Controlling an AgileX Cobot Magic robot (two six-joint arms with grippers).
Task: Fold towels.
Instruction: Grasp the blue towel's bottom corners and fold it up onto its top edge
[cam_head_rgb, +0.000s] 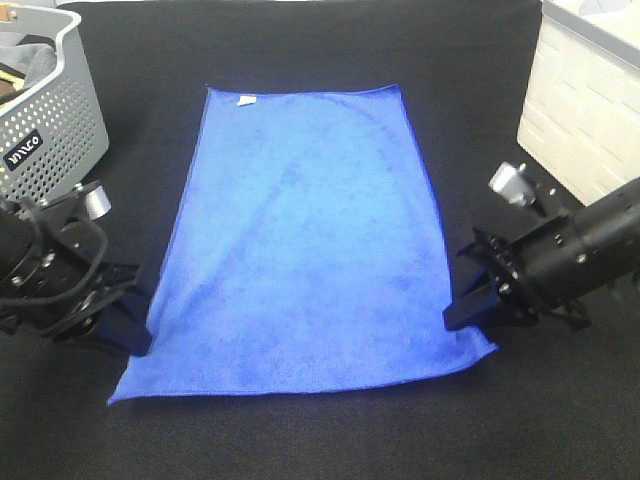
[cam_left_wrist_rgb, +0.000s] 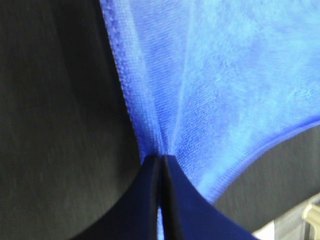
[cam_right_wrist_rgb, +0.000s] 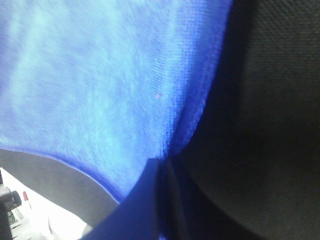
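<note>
Exterior high view: left gripper (cam_head_rgb: 128, 322) and right gripper (cam_head_rgb: 466, 308) clamp opposite near edges of the towel (cam_head_rgb: 300, 250); the first fold likely requires lifting both toward its far edge.

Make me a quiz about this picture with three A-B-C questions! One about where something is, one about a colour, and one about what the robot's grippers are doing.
1. The towel lies spread out. Where is the grey basket?
A. on it
B. to its right
C. to its far left

2. What colour is the towel?
A. red
B. blue
C. white

3. What are the left gripper and the right gripper doing?
A. each is shut on a towel edge
B. both hang open above it
C. both hold the basket

Answers:
1. C: the high view shows it off the towel's far left corner.
2. B: the cloth is blue in every view.
3. A: both wrist views show closed jaws pinching blue cloth.
</note>
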